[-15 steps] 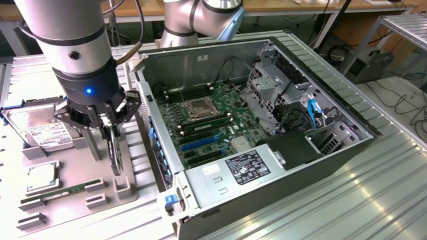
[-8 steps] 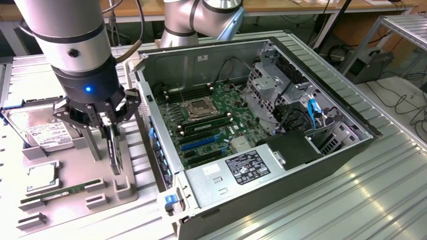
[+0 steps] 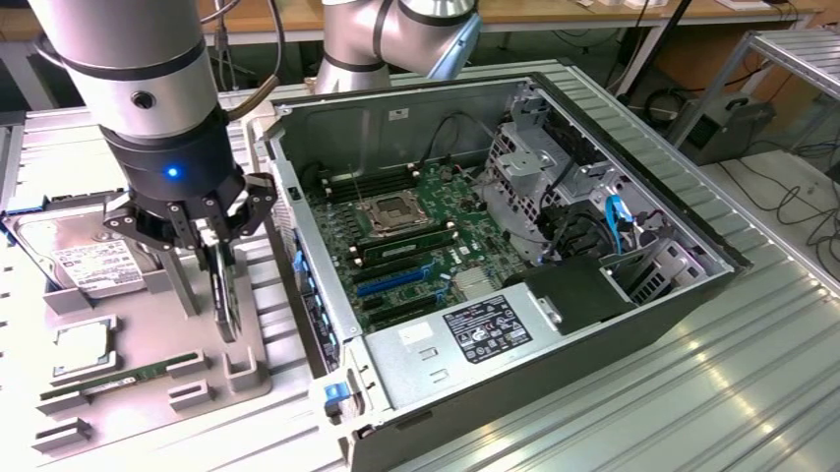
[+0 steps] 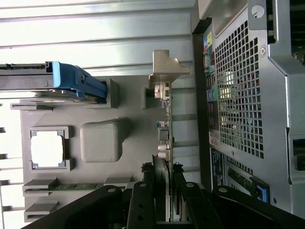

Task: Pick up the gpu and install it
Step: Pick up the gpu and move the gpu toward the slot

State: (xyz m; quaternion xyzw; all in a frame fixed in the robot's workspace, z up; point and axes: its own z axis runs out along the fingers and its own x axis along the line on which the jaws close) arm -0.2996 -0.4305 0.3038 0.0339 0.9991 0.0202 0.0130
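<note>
While lifted out of holder [image 4: 128, 148], gpu [image 4: 165, 138] btwn fingers [image 4: 143, 202]

Tool [image 3: 210, 244] holding upright gpu [image 3: 226, 300] over grey tray [image 3: 155, 326], open computer case [image 3: 381, 123] beside

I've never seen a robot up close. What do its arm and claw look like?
The arm is a thick silver-grey tube with darker bands. It ends in a black cylindrical wrist with a small glowing blue light. The gripper is black, built of hinged metal link bars joined by silvery bolts.
</note>
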